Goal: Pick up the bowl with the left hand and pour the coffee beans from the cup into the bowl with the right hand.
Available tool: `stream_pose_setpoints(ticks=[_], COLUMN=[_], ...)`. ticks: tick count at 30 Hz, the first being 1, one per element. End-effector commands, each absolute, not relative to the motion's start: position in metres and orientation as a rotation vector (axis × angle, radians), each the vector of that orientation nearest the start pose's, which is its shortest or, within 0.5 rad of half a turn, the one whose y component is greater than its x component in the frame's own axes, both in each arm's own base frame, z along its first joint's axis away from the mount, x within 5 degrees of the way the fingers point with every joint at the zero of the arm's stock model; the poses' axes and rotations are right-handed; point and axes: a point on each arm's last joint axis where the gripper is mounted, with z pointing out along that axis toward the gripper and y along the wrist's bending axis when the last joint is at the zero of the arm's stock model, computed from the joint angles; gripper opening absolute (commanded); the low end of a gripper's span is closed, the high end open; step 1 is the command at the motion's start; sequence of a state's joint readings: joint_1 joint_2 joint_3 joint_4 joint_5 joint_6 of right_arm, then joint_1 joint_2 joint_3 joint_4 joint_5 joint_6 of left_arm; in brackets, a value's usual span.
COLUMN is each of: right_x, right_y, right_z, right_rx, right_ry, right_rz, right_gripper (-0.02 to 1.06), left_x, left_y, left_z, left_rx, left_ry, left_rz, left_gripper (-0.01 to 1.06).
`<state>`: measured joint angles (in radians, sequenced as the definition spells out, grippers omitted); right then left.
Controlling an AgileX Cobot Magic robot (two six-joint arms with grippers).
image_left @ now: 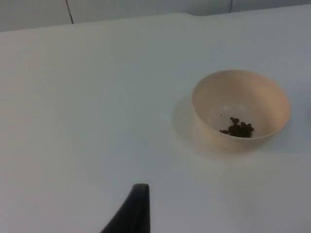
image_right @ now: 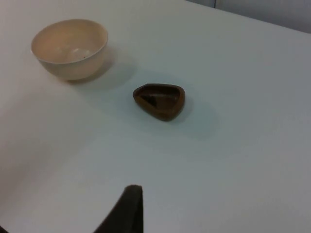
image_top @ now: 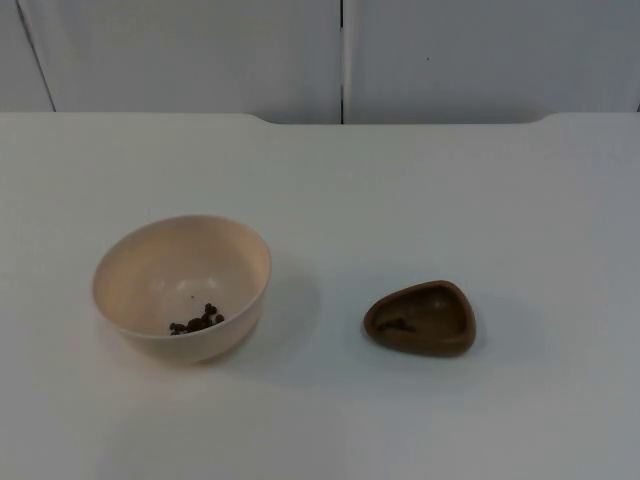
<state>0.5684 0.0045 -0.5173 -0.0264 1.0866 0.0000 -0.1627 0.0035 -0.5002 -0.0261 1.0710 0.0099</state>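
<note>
White table (image_top: 420, 180) spanning frame. Cream bowl (image_top: 182, 288) sitting lower left, upright, few coffee beans (image_top: 197, 322) lying inside, seemingly already poured. Brown cup (image_top: 421, 318) resting lower right of centre, apart, possibly holding leftovers. Both grippers' grip state: cannot tell.

left fingertip (image_left: 131, 213): black, tapered, matte | right fingertip (image_right: 126, 211): black, tapered, curved edge

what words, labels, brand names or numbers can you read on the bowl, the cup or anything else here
None: no text, label, brand, number or sign can be read.
The round cream plastic bowl with a few dark coffee beans is plain.
The small brown rounded-triangle cup is unmarked.
The white table top and grey partition wall carry no writing.
</note>
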Motion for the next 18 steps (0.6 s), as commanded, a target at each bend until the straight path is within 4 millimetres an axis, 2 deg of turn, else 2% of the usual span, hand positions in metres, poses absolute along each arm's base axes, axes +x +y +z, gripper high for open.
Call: stream_pose_setpoints(ticks=[1, 18], right_x=[-0.0055, -0.0055], right_y=[-0.0055, -0.0055], right_z=[0.2801, 0.2803], right_rx=[-0.579, -0.567], right_ry=[1.981, 1.983], right_rz=[0.329, 0.334], right_gripper=[1.05, 1.05], left_x=[-0.0052, -0.0052], left_y=[-0.001, -0.001], left_z=[0.2747, 0.2747], left_rx=[0.167, 0.167], left_ry=[2.06, 2.06], left_rz=[-0.126, -0.126], left_gripper=[1.05, 1.05])
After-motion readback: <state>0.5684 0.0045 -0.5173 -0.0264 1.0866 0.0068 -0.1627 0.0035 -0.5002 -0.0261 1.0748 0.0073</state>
